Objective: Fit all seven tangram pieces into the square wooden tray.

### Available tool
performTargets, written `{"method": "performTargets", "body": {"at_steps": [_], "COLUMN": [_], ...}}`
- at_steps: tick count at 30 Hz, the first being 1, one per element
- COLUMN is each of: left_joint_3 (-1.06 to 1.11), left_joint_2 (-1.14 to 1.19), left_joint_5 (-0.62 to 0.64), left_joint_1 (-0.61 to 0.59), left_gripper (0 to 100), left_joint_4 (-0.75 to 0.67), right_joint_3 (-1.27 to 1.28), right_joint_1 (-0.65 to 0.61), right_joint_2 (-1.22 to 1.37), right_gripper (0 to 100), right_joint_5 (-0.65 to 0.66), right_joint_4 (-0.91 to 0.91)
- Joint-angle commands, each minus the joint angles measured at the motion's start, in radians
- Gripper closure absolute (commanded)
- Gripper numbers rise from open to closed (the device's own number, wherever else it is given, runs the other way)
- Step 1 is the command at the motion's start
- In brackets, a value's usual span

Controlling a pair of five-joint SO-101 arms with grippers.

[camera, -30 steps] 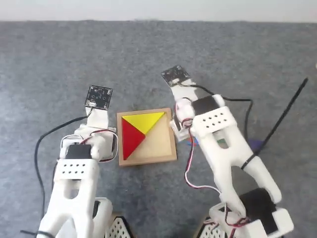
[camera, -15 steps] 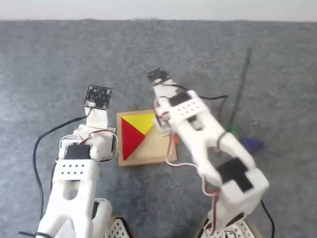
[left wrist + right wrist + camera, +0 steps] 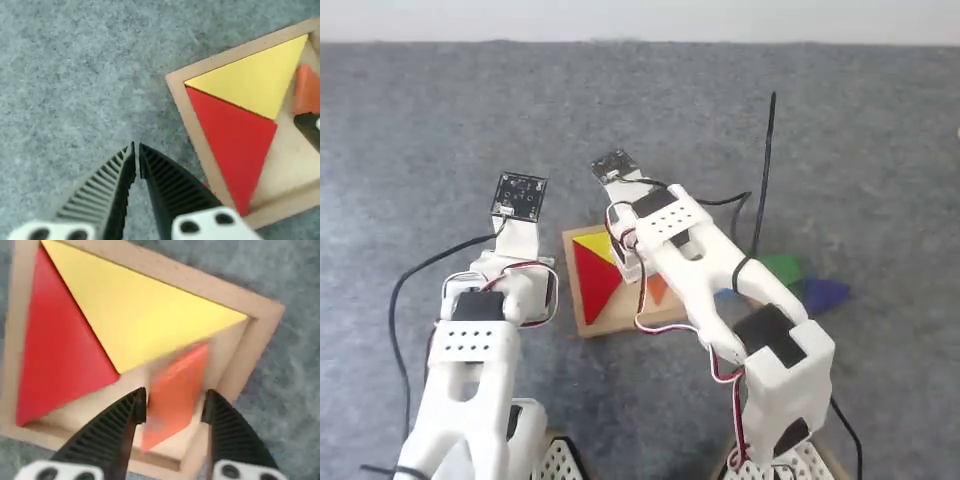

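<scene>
R jaws opening around orange piece over tray; L jaws near-shut

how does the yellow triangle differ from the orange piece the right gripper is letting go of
The yellow triangle is far larger than the orange piece. The yellow triangle lies seated in the tray against the red triangle; the orange piece is being let go by the right gripper over the tray's bare floor. Both are flat tangram pieces.
</scene>
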Motion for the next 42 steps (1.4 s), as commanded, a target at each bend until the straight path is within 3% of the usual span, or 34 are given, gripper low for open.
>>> {"method": "performTargets", "body": {"at_steps": [1,10,15,19,23,29,35,42], "left_joint_3": [-0.010,-0.010,-0.010,-0.010,-0.010,-0.010,-0.010,-0.010], "left_joint_2": [-0.031,-0.031,-0.031,-0.031,-0.031,-0.032,-0.032,-0.032], "left_joint_5": [-0.002,-0.002,-0.002,-0.002,-0.002,-0.002,-0.002,-0.002], "left_joint_1": [0.000,-0.002,-0.002,-0.002,-0.002,-0.003,-0.003,-0.003], "left_gripper": [98,98,98,98,98,98,98,98], "left_joint_4": [0.012,0.011,0.011,0.011,0.012,0.012,0.012,0.012], "right_joint_3": [-0.046,-0.209,-0.255,-0.199,-0.080,0.084,0.123,0.120], "right_joint_1": [-0.001,0.013,0.013,-0.016,-0.058,-0.062,-0.008,0.076], "right_joint_2": [-0.012,-0.012,-0.015,-0.087,-0.165,-0.170,-0.168,-0.137], "right_gripper": [78.2,78.5,92.0,94.0,97.3,97.7,97.7,97.7], "right_joint_5": [0.018,0.063,0.110,0.186,0.184,0.040,0.028,-0.089], "right_joint_4": [0.022,0.248,0.325,0.329,0.240,0.035,-0.087,-0.232]}}
